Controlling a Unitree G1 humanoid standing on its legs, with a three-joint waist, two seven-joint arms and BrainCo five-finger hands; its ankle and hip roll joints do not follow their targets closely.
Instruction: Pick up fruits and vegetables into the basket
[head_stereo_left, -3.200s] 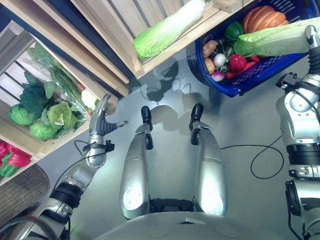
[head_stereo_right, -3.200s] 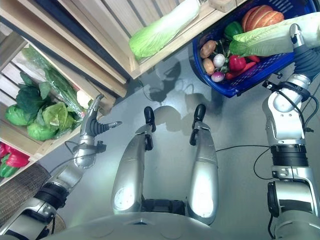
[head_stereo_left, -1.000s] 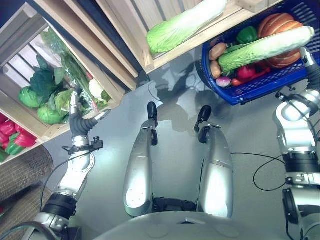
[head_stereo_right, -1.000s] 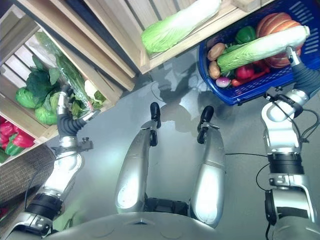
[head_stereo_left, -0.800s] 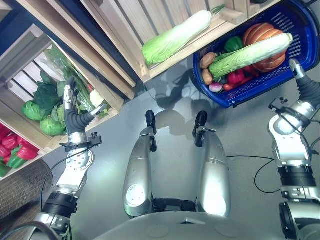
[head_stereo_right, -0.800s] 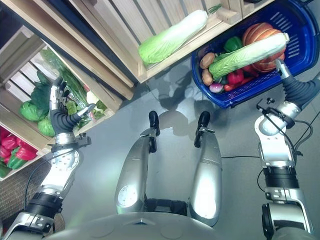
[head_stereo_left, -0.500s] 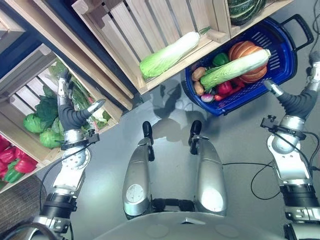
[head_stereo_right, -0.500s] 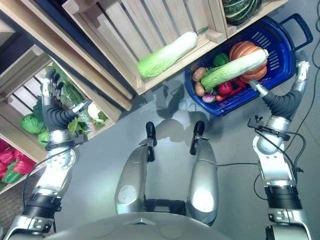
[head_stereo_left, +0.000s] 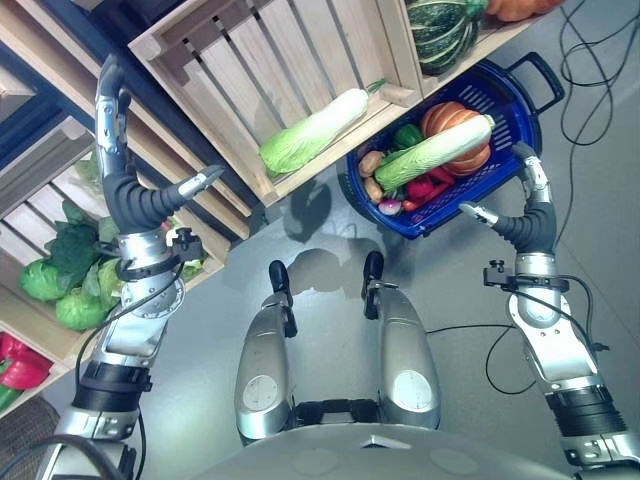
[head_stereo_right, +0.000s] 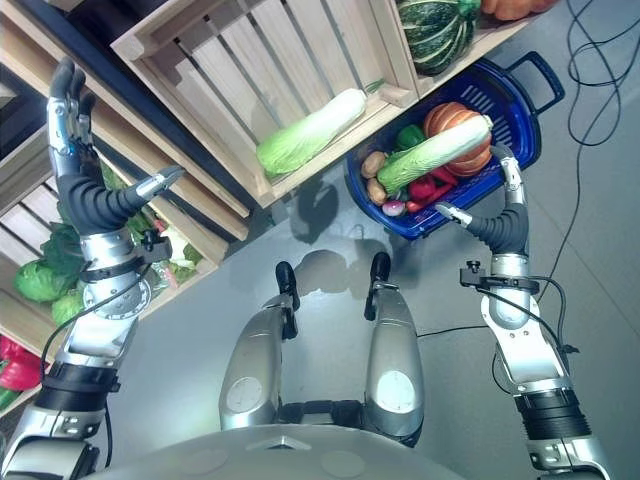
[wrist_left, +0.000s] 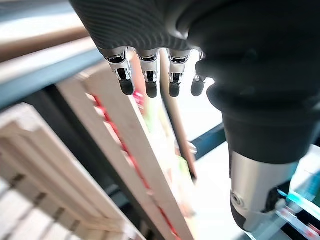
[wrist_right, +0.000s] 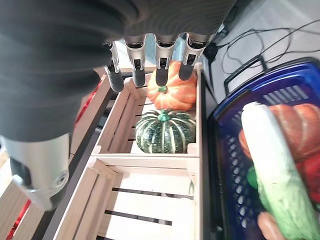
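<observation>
Two hands are empty, fingers straight and apart. Our left hand (head_stereo_left: 135, 200) is up by the crates, and our right hand (head_stereo_left: 520, 215) is just beside the blue basket (head_stereo_left: 520, 95). One napa cabbage (head_stereo_left: 310, 130) lies in its wooden crate (head_stereo_left: 250, 60), between both hands. We should reach slowly, curl fingers round its middle, then lift.

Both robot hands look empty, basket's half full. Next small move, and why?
Probably lower the left robot hand toward the napa cabbage lying loose in the wooden crate. Both hands are open and empty; the right robot hand hovers by the blue basket, which already holds one cabbage, a pumpkin and peppers.
</observation>
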